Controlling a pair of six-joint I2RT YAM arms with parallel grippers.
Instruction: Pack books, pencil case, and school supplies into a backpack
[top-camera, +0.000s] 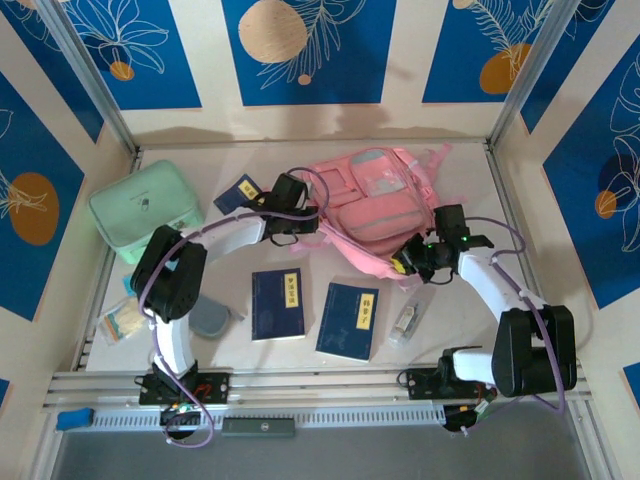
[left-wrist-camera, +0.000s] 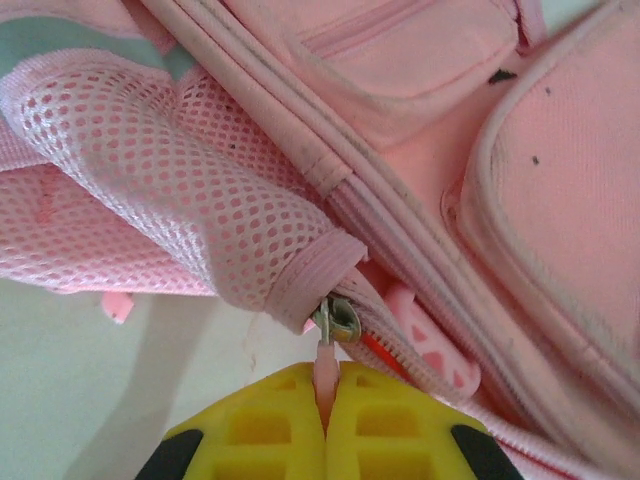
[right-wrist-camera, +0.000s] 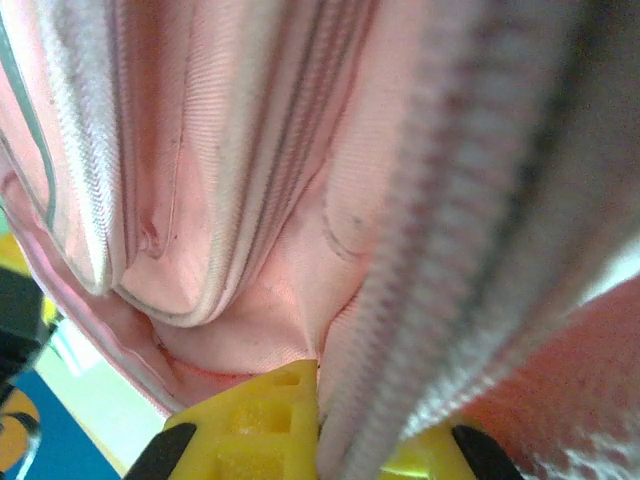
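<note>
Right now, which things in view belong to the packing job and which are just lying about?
Job: backpack, far book, middle book, right book, pencil case, clear bottle, small packets.
Lying about: mint-green case.

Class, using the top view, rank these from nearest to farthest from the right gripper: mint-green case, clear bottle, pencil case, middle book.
From the right gripper:
1. Clear bottle, just beside it, toward the arm bases.
2. Middle book, table centre.
3. Pencil case, by the left arm.
4. Mint-green case, far left.
</note>
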